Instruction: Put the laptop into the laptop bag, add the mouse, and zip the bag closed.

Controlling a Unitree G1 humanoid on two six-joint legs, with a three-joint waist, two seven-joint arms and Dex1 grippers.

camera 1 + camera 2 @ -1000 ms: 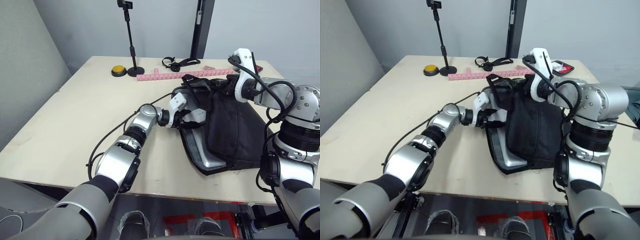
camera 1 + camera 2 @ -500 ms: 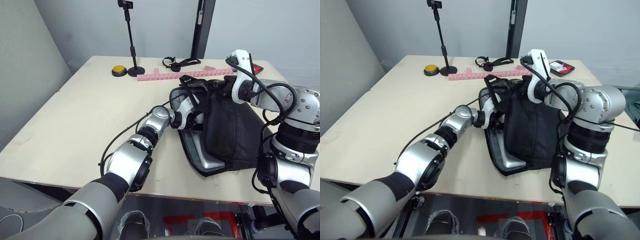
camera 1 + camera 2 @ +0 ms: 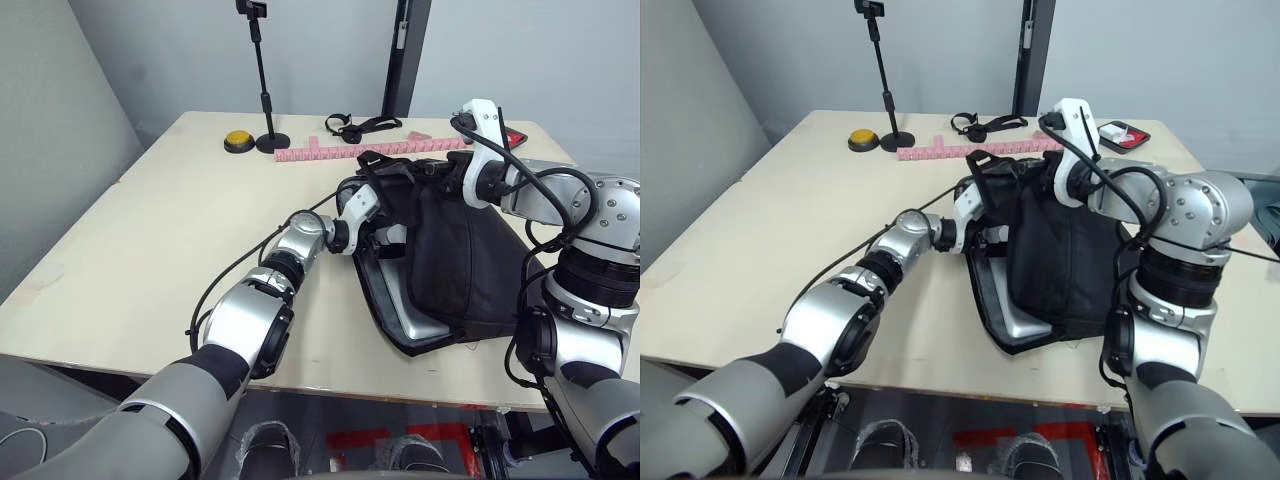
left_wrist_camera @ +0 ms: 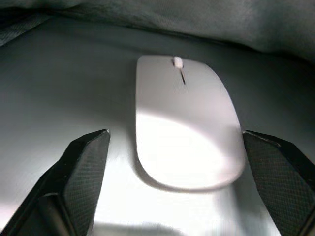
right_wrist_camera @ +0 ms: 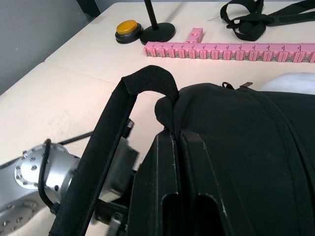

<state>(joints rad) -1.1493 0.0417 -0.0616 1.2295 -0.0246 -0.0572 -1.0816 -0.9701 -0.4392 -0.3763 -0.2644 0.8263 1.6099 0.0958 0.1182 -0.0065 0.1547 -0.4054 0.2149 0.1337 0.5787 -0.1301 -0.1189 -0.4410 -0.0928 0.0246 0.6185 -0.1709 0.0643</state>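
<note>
1. Laptop (image 3: 415, 318) already inside bag (image 3: 470, 262), silver corner showing at the open near edge; bag lying on table (image 3: 180, 230).
2. Mouse (image 4: 186, 123) resting on the laptop lid inside the bag, between the 2 spread fingers (image 4: 78, 172) of the left gripper (image 3: 372, 237), touching neither; left claw open, nothing held.
3. Right gripper (image 5: 179, 147) clamped on the bag's upper flap beside the handle (image 5: 129, 120), lifting it to keep the mouth open.
4. Judged: mouse light, hard and smooth, likely to slide on the metal lid; best taken across its 2 long sides, only if repositioning is needed.
5. Judged: bag soft and floppy, flap liable to fall once released; zip pull not made out, to be located along the edge before closing.
6. Judged: laptop stiff, heavy enough to anchor the bag during zipping.
</note>
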